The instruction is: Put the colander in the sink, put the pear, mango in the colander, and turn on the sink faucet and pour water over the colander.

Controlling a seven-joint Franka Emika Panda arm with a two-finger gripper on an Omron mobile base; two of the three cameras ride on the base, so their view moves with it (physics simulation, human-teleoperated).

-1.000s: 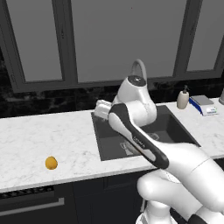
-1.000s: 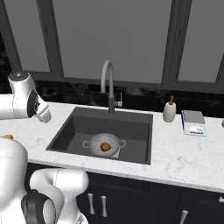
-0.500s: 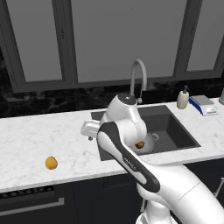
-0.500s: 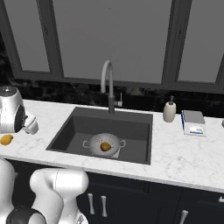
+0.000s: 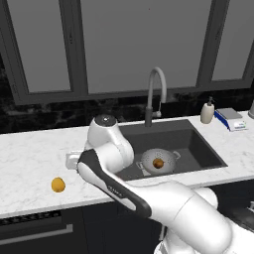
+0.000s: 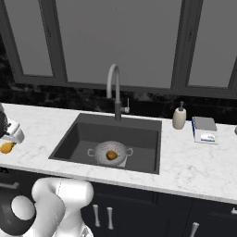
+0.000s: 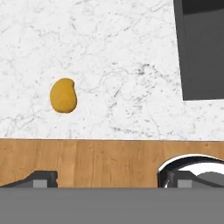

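Your hand view has the mango [image 7: 63,95] alone on white marble counter [image 7: 127,65], gripper [image 7: 113,178] spread wide, empty; base views show pear [image 5: 158,163] in colander [image 5: 158,161], inside sink [image 5: 198,144]

Left base view: camera behind arm, on its left, facing forward and down over marble counter [image 5: 30,158]; arm's white bulk close in foreground. Right base view: camera behind arm, on its right, same forward-down aim, sink [image 6: 88,134] central. Both share sink [image 5: 198,144], faucet [image 5: 155,94] [image 6: 113,90], colander [image 5: 158,161] [image 6: 110,152], far windows, mango [image 5: 58,185] [image 6: 6,147] at counter's left. Hand view: close, straight down on counter [image 7: 122,57], mango [image 7: 63,95], sink corner [image 7: 203,48].
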